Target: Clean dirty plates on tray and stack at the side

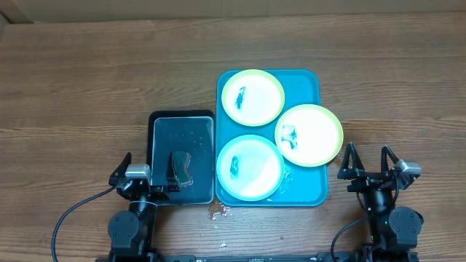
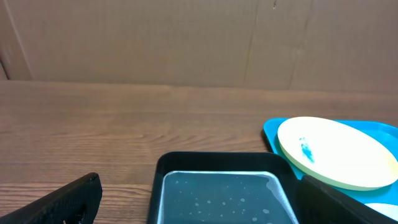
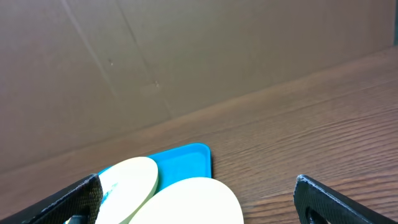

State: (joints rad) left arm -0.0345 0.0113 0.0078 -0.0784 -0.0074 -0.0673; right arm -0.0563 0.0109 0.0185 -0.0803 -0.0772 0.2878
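Note:
The turquoise tray (image 1: 304, 81) lies right of centre and holds three plates. A yellow-green plate (image 1: 252, 97) with a dark smear is at its far end. A second yellow-green plate (image 1: 309, 134) overhangs the right rim. A pale blue-white plate (image 1: 250, 167) with a smear is at the near end. My left gripper (image 1: 145, 176) is open and empty at the near end of the black basin (image 1: 182, 127). My right gripper (image 1: 369, 167) is open and empty high above bare table, right of the tray. The right wrist view shows two plates (image 3: 130, 177) (image 3: 193, 202) and the tray (image 3: 186, 160).
The black basin (image 2: 221, 190) holds shallow water and a dark object (image 1: 180, 169) at its near end. A small wet patch (image 1: 216, 211) lies on the table by the tray's near left corner. The far plate (image 2: 336, 152) shows in the left wrist view. A cardboard wall stands behind the table.

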